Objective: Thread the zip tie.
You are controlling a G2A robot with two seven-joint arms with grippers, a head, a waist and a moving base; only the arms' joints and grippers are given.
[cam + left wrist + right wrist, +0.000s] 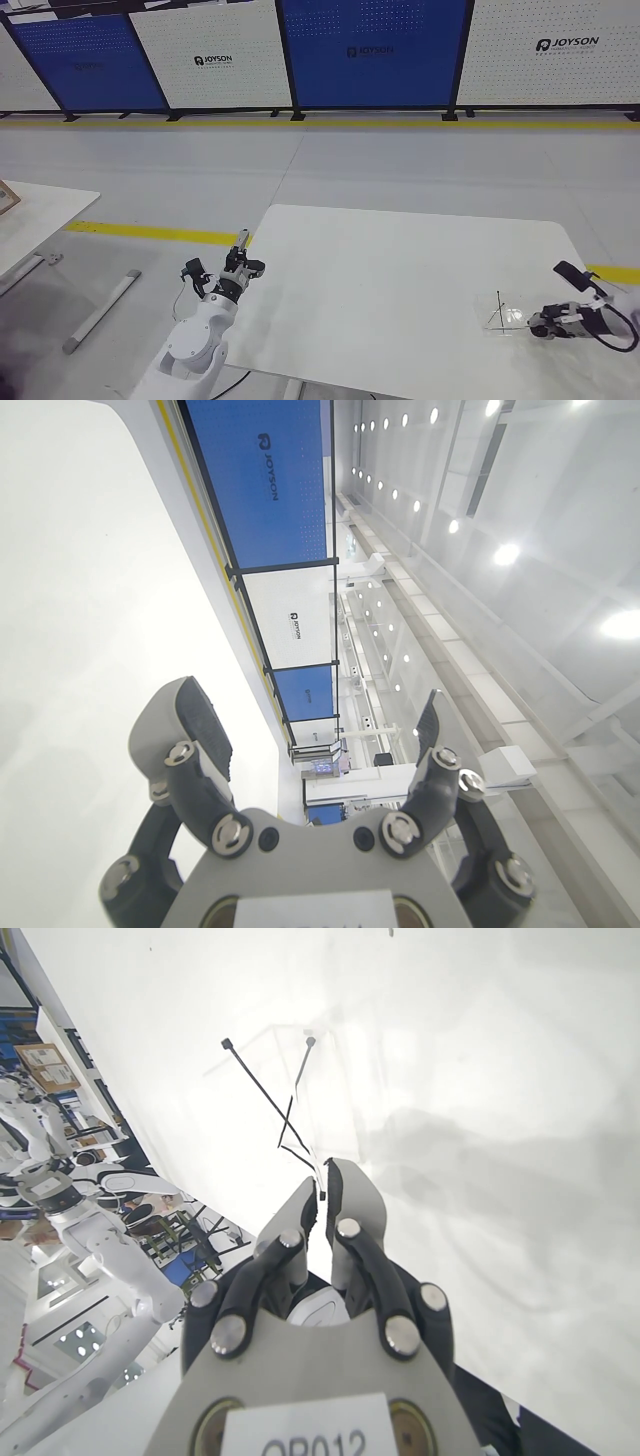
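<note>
Table (400,290), white, bearing one small holder near the right-hand edge.

Holder (510,318): clear-walled, faint edges only (320,1030). Black strap visible through the walls. One pale strap (304,1060) with a square head visible at the clear wall; second tie or mirror image, cannot tell.

Zip tie (260,1085): black, thin, straight. Located at the holder, just beside the right gripper, well apart from the left arm. Tail end at the right fingertips, square head at the far end. Long axis running outward from the fingertips and crossing the holder's outline; head pointing away from the gripper. Seen from the top camera as a short dark line (498,305) at the holder, head uppermost in that view. Tilt against the tabletop not determinable. Lower stretch broken into offset pieces behind the clear wall.

Right gripper (322,1175): low over the table by the holder (540,324), fingers drawn nearly together, closing on the tie's tail.

Left gripper (315,705): at the table's left edge (241,243), fingers spread wide, nothing between them.
</note>
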